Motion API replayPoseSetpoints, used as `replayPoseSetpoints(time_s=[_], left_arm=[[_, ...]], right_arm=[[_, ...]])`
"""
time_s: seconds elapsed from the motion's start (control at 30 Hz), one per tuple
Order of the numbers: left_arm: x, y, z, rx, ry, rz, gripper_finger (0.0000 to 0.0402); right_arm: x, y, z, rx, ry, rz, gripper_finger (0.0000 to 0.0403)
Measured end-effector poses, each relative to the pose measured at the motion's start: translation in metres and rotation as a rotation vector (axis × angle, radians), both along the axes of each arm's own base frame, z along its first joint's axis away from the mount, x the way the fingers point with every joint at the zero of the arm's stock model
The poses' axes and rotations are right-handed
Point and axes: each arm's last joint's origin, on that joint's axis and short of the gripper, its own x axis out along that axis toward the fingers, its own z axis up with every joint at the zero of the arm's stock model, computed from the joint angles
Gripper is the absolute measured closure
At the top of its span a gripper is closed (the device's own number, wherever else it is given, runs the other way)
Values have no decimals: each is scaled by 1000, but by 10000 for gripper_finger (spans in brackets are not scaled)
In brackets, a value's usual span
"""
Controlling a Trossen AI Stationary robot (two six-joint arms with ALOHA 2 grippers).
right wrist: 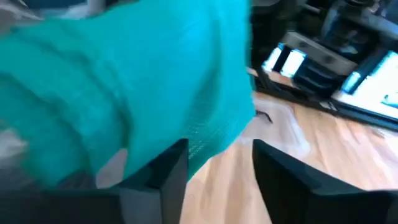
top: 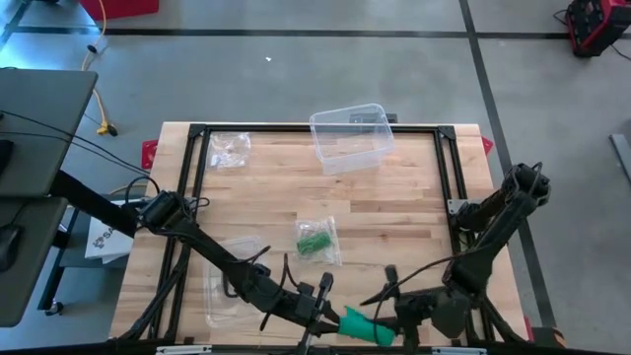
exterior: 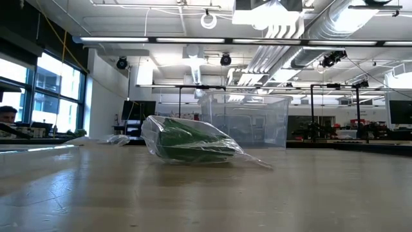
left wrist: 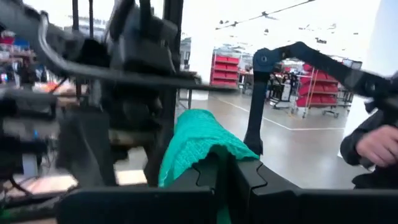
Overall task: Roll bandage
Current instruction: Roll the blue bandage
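Now, the scene by parts, at the near edge of the tabletop (top: 394, 207):
Bandage: a teal roll (top: 363, 326) is held up between the two grippers, well above the tabletop's near edge.
Left gripper (top: 330, 318): its jaws are closing fully on one end of the bandage, the fabric showing just past the dark fingers (left wrist: 249, 180) in the left wrist view.
Right gripper (top: 394, 323): its jaws are standing partly apart beside the other end of the roll; whether they are gripping the fabric cannot be told.
Bagged green item (top: 316, 240): lying mid-tabletop in clear plastic.
Clear plastic bin (top: 351, 137): sitting upright at the far side.
Empty-looking plastic bag: one (top: 229, 148) lying far left, a clear plastic tray or lid lying under the left arm.
Person: a hand (left wrist: 377, 144) is showing in the room behind.
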Motion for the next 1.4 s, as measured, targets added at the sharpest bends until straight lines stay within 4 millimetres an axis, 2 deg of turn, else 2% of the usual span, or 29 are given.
replayPoseSetpoints(time_s=[0.17,0.3,0.43,0.6,0.7,0.77,0.83,0.9,0.97,1.03,1.1,1.17,1.27,1.4], left_arm=[[5,-2,-12,-41,39,0,401],[10,-3,-23,-87,48,16,401],[15,1,-27,-145,-2,55,401],[18,9,-20,-223,-78,66,401],[19,17,-17,-340,-79,183,401],[23,30,-27,-493,-12,308,401],[29,50,-51,-648,82,382,401],[35,67,-86,-801,183,373,401],[37,77,-111,-909,206,342,401],[37,77,-113,-991,144,266,401],[36,77,-106,-1042,72,195,401],[37,78,-110,-1052,55,186,401],[40,81,-124,-1038,115,233,401],[42,78,-144,-1091,251,241,401]], right_arm=[[-28,-11,17,33,99,-45,213],[-51,-21,15,47,199,-113,213],[-72,-17,12,-7,206,-123,213],[-90,-11,8,-56,170,-148,213],[-101,-7,9,-68,120,-156,213],[-106,-4,9,-59,108,-151,213],[-109,-3,8,-36,111,-151,213],[-110,-2,8,-8,123,-150,213],[-110,0,6,19,158,-134,213],[-109,6,-1,4,202,-97,213],[-106,13,-11,-72,228,-56,213],[-100,20,-23,-162,228,-41,213],[-89,24,-39,-240,242,-58,213],[-83,22,-46,-192,270,-134,213]])
